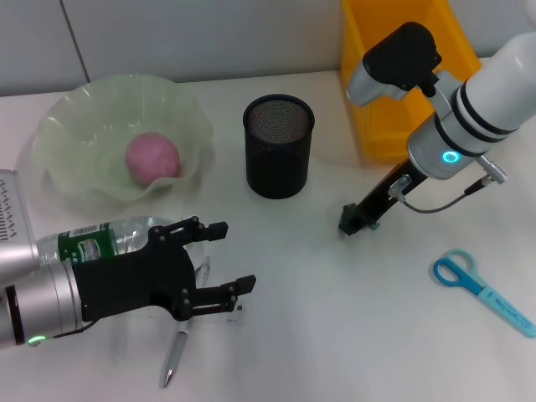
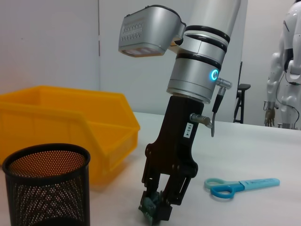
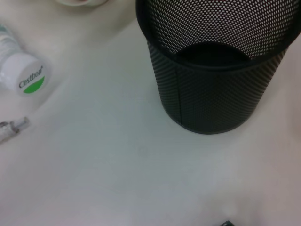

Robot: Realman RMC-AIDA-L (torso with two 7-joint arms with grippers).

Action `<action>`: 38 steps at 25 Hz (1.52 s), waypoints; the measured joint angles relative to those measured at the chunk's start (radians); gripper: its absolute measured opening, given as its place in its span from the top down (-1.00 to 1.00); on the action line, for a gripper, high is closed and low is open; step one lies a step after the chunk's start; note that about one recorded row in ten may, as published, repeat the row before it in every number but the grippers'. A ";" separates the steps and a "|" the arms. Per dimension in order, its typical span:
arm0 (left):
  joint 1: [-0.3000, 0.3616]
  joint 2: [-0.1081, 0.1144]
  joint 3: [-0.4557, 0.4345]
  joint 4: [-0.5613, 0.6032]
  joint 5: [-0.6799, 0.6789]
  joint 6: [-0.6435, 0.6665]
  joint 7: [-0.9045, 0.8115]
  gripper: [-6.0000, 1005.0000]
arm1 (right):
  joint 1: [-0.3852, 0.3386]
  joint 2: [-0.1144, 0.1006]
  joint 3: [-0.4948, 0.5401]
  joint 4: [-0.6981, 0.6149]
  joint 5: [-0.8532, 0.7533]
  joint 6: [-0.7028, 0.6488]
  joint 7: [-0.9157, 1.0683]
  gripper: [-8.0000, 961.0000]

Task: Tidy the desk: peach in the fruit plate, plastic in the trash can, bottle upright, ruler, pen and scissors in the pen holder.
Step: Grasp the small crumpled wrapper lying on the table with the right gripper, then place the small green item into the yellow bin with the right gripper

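Note:
The pink peach (image 1: 152,157) lies in the pale green fruit plate (image 1: 63,126) at the back left. The bottle (image 1: 109,236) lies on its side at the front left, its white cap (image 3: 26,75) facing the black mesh pen holder (image 1: 278,146). My left gripper (image 1: 233,256) hovers open just past the bottle's cap end, above the pen (image 1: 178,352). My right gripper (image 1: 352,222) points down at the table right of the pen holder, its fingertips (image 2: 155,207) still apart but closing. The blue scissors (image 1: 477,285) lie at the front right. The vented housing of my left arm sits at the left edge.
The yellow bin (image 1: 394,75) stands at the back right, behind my right arm. A small clear scrap (image 1: 237,310) lies beside the pen under my left fingers. Bare white table lies between the pen holder and the scissors.

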 joint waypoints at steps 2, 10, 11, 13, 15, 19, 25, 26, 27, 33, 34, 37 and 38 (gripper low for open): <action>-0.001 0.000 0.000 -0.001 0.000 0.000 0.000 -0.66 | -0.003 0.000 0.000 -0.001 0.000 0.002 0.000 -0.05; -0.002 0.002 -0.002 -0.001 -0.001 0.000 0.000 -0.66 | -0.054 0.002 0.009 -0.115 0.004 -0.039 0.018 0.23; -0.002 0.002 -0.001 -0.001 -0.002 0.000 0.000 -0.66 | -0.066 0.002 0.008 -0.143 0.005 -0.047 0.024 0.23; 0.000 0.002 0.000 -0.001 -0.004 0.000 0.000 -0.66 | -0.094 0.003 0.007 -0.222 0.008 -0.074 0.040 0.23; 0.002 0.001 0.000 -0.001 -0.005 0.000 0.000 -0.66 | -0.124 0.003 0.011 -0.307 0.012 -0.109 0.062 0.22; 0.005 0.002 -0.002 -0.001 -0.005 0.000 0.000 -0.66 | -0.199 0.003 0.017 -0.508 0.033 -0.167 0.103 0.17; 0.004 0.000 -0.001 -0.001 -0.006 0.003 0.000 -0.66 | -0.253 -0.004 0.139 -0.700 0.034 -0.175 0.105 0.10; 0.003 0.000 0.000 -0.001 -0.006 0.003 0.000 -0.66 | -0.252 -0.008 0.174 -0.699 0.034 -0.156 0.090 0.08; 0.002 -0.001 0.000 -0.001 -0.006 0.003 0.000 -0.66 | -0.251 -0.013 0.208 -0.685 0.034 -0.123 0.072 0.07; 0.000 -0.003 0.000 -0.001 -0.007 0.015 0.000 -0.66 | -0.247 -0.027 0.256 -0.564 0.036 0.104 0.009 0.00; -0.001 -0.003 0.000 -0.001 -0.008 0.018 0.000 -0.66 | -0.245 -0.029 0.256 -0.537 0.037 0.135 0.005 -0.01; -0.001 -0.003 -0.001 -0.001 -0.008 0.025 0.000 -0.66 | -0.228 -0.035 0.251 -0.456 0.038 0.210 -0.034 -0.05; -0.001 -0.003 -0.001 -0.001 -0.008 0.025 0.000 -0.66 | -0.221 -0.036 0.250 -0.429 0.038 0.236 -0.053 -0.06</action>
